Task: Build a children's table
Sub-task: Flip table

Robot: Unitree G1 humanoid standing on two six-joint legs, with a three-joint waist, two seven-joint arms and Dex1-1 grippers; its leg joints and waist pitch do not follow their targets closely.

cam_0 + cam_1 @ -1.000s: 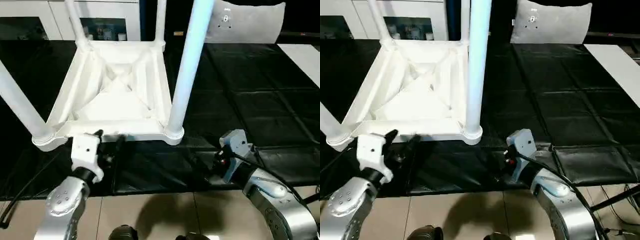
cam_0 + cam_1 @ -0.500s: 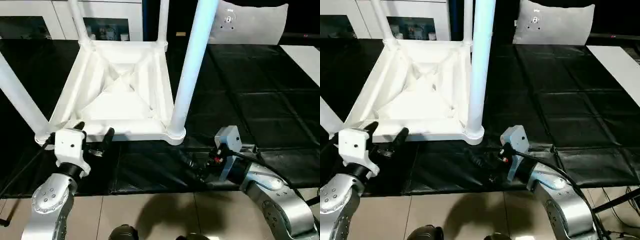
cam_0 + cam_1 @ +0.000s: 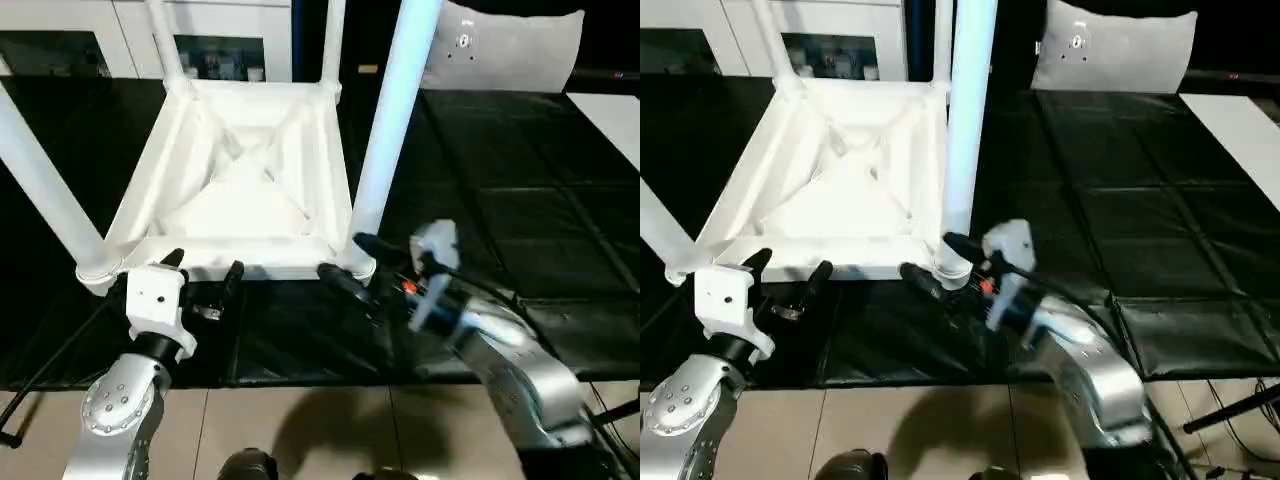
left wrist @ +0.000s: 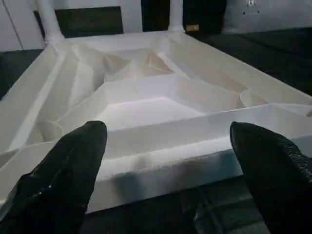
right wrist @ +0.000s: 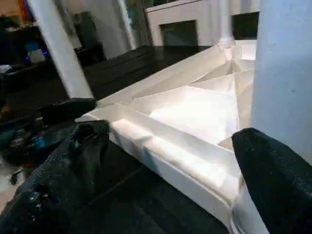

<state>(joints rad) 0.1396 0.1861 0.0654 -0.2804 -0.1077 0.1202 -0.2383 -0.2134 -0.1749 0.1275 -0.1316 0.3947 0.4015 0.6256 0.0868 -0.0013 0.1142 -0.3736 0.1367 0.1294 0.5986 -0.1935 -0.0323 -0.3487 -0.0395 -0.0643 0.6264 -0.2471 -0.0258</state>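
Black fingers, left gripper: they are spread wide apart and hold nothing. They sit just in front of the near edge of the table top, close to the near left corner.
Black fingers, right gripper: these are wide apart too and hold nothing. One finger is by the near right leg and the other is in front of the near edge.
Left arm: silver and round. It comes up from the bottom, with a white block at the wrist, and reaches forward to the table edge.
Right arm: silver too. It comes in from the right side and bends across toward the near right corner.
Black mat: the floor under the table is covered in shiny black padded squares. It spreads far to the right.
Tan floor: smooth tiles show in front of the mat, near the robot.
Room behind: a long white cabinet with glass fronts stands at the back left. A white cushion leans at the back right. A white slab lies at the far right edge.
Children's table: it lies upside down on the black mat, toward the left. The ribbed underside faces up.
Legs: all four long white legs stand in the corner sockets and point up. The near left leg leans outward to the left. The far legs rise by the cabinet.
Table top: flat on the mat, its near edge runs side to side in front of both grippers.
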